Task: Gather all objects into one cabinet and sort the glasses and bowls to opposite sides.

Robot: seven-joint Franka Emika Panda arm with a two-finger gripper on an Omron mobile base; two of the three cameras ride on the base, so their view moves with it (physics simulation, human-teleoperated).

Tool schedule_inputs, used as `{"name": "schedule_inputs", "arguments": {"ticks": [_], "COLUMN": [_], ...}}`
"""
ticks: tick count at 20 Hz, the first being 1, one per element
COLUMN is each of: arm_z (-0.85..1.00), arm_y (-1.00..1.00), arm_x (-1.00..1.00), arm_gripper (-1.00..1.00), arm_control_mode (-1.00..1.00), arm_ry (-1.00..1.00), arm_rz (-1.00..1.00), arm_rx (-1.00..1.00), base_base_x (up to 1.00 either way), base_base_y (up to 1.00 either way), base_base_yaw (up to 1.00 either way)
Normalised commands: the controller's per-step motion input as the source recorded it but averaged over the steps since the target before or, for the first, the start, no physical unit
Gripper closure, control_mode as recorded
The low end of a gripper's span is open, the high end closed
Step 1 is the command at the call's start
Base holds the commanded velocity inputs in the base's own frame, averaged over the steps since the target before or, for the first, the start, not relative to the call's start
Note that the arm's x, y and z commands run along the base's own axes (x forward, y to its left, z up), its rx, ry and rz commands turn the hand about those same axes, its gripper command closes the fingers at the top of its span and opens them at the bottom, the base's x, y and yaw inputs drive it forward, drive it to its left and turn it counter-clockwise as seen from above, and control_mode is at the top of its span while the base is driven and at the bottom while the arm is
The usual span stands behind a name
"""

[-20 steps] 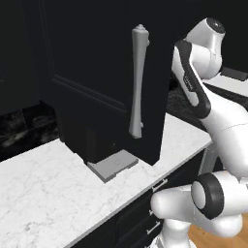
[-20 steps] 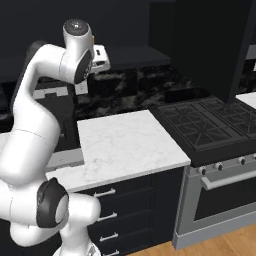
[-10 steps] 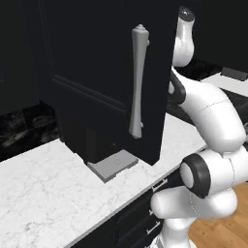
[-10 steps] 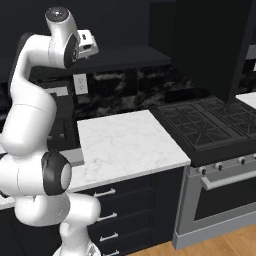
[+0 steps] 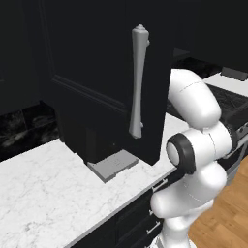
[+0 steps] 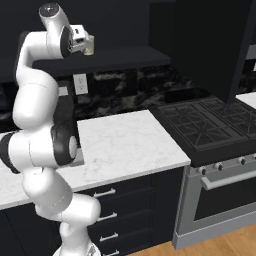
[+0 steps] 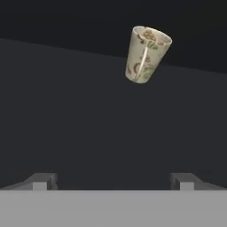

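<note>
**Tumbler on cabinet shelf, fingers wide and empty**

Beige patterned tumbler [image 7: 146,54] stands on the dark inner shelf [image 7: 88,115] of the cabinet [image 6: 100,57], ahead of the gripper [image 7: 113,181]; fingers [image 7: 42,181] spread wide, holding nothing, apart from it. Right base view: tumbler just beside the hand. Left base view: open door [image 5: 109,72] with pale handle [image 5: 138,82] over the marble table [image 5: 48,189], blocking the shelf.

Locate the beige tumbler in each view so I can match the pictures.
Left base view: I can't make it out.
Right base view: tumbler at upper left, on the dark cabinet shelf, just past the gripper.
Hand view: upper right of centre, on that shelf, ahead of the open fingertips.
Shared landmark: the shelf.
</note>
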Motion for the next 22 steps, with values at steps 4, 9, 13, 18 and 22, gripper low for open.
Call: {"name": "schedule_inputs", "arguments": {"ticks": [4, 9, 13, 18, 22], "arm_z": [0.05, 0.03, -0.12, -0.01, 0.12], "arm_y": [0.28, 0.08, 0.24, 0.11, 0.00], "arm_x": [0.66, 0.65, 0.62, 0.68, 0.64], "arm_gripper": [-1.00, -1.00, -1.00, -1.00, -1.00], "arm_control_mode": [-1.00, -1.00, -1.00, -1.00, -1.00], "arm_ry": [0.00, 0.00, 0.00, 0.00, 0.00], "arm_rz": [-0.07, -0.14, -0.07, -0.09, -0.12], "arm_rx": [0.00, 0.00, 0.00, 0.03, 0.01], "base_base_x": [0.00, 0.00, 0.00, 0.00, 0.00], "base_base_y": [0.00, 0.00, 0.00, 0.00, 0.00], "base_base_yaw": [0.00, 0.00, 0.00, 0.00, 0.00]}}
